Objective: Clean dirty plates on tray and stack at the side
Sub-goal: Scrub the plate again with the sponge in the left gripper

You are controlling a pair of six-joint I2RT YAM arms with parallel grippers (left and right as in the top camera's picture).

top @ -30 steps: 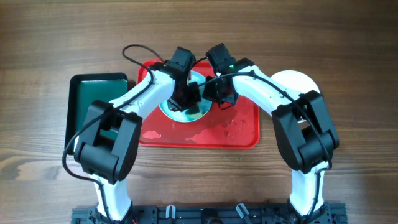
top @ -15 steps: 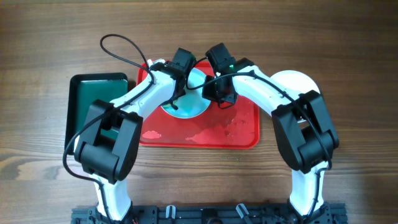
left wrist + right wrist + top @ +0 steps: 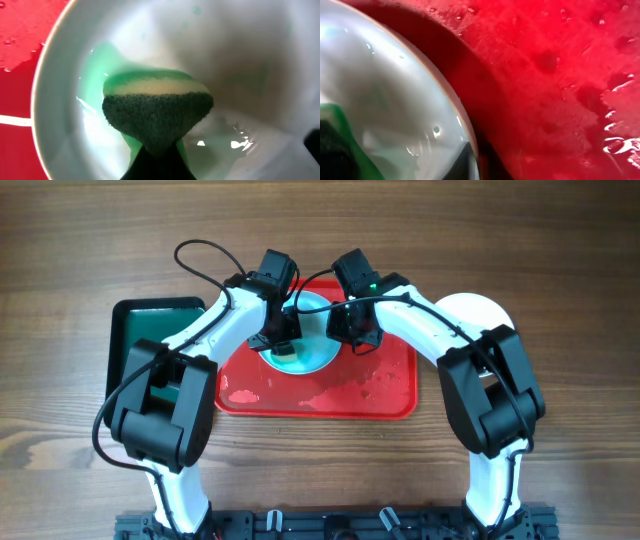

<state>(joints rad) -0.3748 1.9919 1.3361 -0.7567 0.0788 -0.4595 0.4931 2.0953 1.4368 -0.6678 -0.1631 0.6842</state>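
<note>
Overhead, the left gripper (image 3: 283, 343), clamped on its sponge (image 3: 157, 112), has swept leftward across the plate (image 3: 320, 352); green smear (image 3: 95, 65) remains, so wiping likely continues.

Two trays lie on the counter (image 3: 560, 240): one red tray (image 3: 390, 395) and one dark green tray (image 3: 130, 330). Two round white shapes show. One is a plate (image 3: 315, 358) on the red tray. The other is a white disc (image 3: 480, 308) off that tray's right side, partly under an arm; whether it is one plate or several stacked cannot be told. There is one sponge (image 3: 157, 112). There are two arms, the left arm (image 3: 215, 330) and the right arm (image 3: 430, 325), and two looping black cables (image 3: 200, 255).
</note>
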